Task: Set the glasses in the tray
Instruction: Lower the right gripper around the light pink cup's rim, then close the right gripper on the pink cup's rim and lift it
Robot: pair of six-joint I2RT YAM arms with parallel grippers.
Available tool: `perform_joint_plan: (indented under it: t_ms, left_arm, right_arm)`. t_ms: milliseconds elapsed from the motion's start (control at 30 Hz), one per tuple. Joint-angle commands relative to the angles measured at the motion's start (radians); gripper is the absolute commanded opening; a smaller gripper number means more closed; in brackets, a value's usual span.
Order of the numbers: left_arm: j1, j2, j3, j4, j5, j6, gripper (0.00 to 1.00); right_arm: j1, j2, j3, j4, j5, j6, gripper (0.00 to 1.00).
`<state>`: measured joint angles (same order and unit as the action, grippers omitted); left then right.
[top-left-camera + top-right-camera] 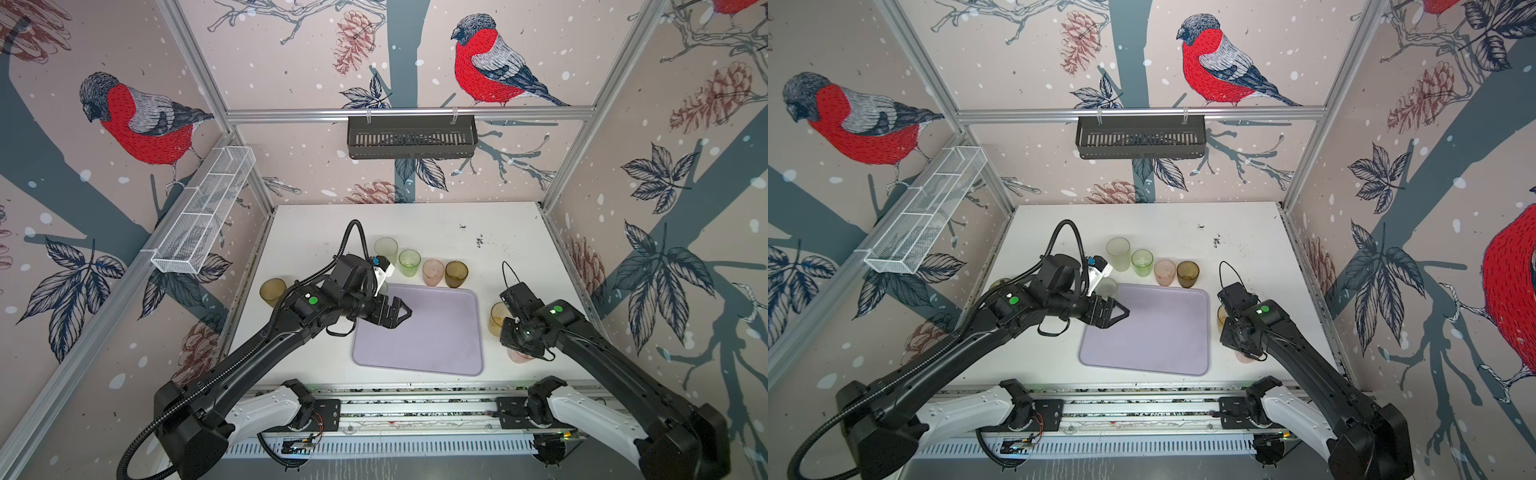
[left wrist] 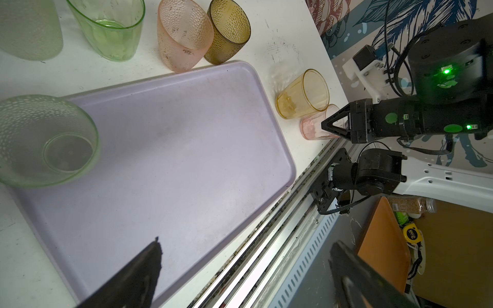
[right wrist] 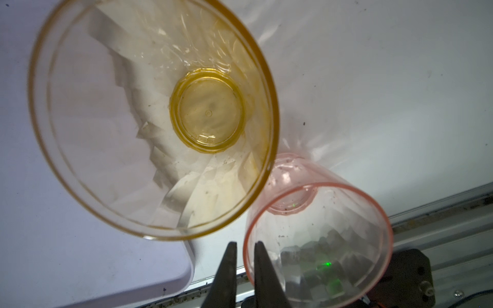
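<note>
Glasses (image 1: pixel 409 262) are standing around the tray (image 1: pixel 436 345), which is holding one frosted glass (image 2: pixel 48 138). Left pincer (image 1: pixel 401 313) is gaping; right pincer (image 3: pixel 245 249) is straddling the pink glass's (image 3: pixel 333 213) rim, grip impossible to tell.

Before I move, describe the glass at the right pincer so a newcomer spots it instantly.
Find the lilac tray; two glasses stand just off its right edge. Take the one nearer the front rail, at the right pincer: it is the pink glass, its neighbour the amber glass.
</note>
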<state>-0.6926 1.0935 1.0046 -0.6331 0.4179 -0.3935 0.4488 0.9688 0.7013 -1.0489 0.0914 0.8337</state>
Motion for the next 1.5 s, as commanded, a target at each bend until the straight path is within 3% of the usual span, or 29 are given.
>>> perform_joint_plan:
  t_ms: [0,267,400,1467]
  left_arm:
    - [0.004,0.001,0.009,0.044,0.011,0.004,0.98]
    - [0.004,0.001,0.009,0.044,0.013,0.003,0.98]
    - [0.006,0.001,0.008,0.044,0.013,0.003,0.98]
    - [0.019,-0.022,0.005,0.071,-0.028,-0.011,0.97]
  right_arm:
    - [0.001,-0.001,0.003,-0.026,0.021,0.001,0.14]
    - [0.000,0.003,0.003,-0.026,0.020,-0.004,0.11]
    - [0.001,0.004,0.004,-0.028,0.023,-0.002,0.04]
    - [0.051,-0.056,0.142,-0.168,-0.014,0.061,0.00]
